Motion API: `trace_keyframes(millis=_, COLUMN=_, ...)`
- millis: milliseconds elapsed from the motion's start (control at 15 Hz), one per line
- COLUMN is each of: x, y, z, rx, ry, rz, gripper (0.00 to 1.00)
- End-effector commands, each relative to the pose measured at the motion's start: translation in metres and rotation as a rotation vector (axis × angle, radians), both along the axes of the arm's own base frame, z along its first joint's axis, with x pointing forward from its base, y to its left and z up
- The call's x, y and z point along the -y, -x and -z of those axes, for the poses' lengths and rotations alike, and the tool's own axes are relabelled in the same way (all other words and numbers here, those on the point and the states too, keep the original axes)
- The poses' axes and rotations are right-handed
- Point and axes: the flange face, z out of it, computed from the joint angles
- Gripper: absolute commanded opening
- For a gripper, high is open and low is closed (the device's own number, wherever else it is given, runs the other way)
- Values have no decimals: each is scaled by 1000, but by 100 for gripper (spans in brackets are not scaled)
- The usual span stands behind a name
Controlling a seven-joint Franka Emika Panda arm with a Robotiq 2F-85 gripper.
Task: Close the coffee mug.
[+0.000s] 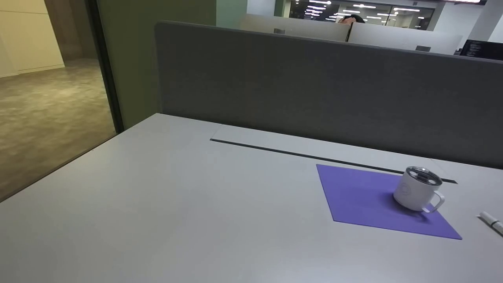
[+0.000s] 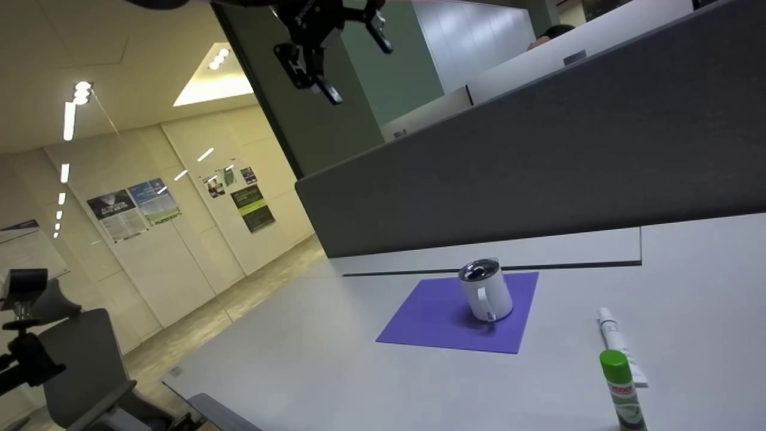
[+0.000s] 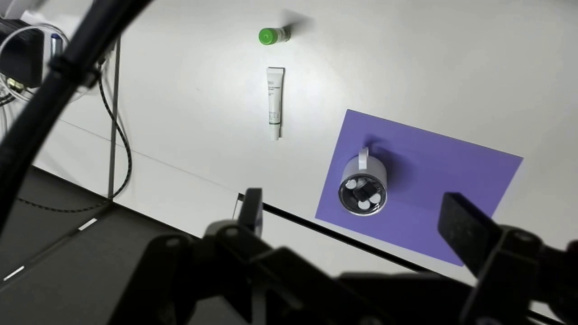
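Note:
The coffee mug (image 1: 412, 192) is a squat white cylinder with a side handle. It stands upright on the purple mat (image 1: 353, 196), and shows also in an exterior view (image 2: 492, 298) and the wrist view (image 3: 364, 183). A clear, dark-looking lid (image 3: 363, 194) with a dark square piece sits in its rim. Whether that piece is open or shut I cannot tell. My gripper (image 2: 357, 67) is high above the table, fingers wide apart and empty. In the wrist view the gripper's fingers (image 3: 354, 210) appear on either side of the mug, well above it. The gripper is out of view in an exterior view.
A white tube (image 2: 615, 338) lies beside the mat, and a green-capped stick (image 2: 623, 389) stands near it. A dark partition (image 1: 314, 90) runs along the table's back edge. A dark slot lies between partition and mat. Cables (image 3: 122, 131) lie at the wrist view's left.

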Motion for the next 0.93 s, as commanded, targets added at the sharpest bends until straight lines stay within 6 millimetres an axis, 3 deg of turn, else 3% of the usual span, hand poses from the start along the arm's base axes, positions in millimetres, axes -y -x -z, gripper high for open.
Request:
trace_keyframes(millis=0, x=-1, y=-1, z=-1, rx=0, ry=1, rz=-2, gripper=100)
trace_keyframes(millis=533, x=0, y=-2, z=-5, rx=-2, ry=20, rz=24, gripper=100)
trace_keyframes(millis=667, x=2, y=-15, z=-5, rx=26, ry=23, rz=-52, gripper=100)
trace_keyframes(millis=867, x=6, y=-58, z=14, rx=47, ry=33, rz=-159, gripper=100)
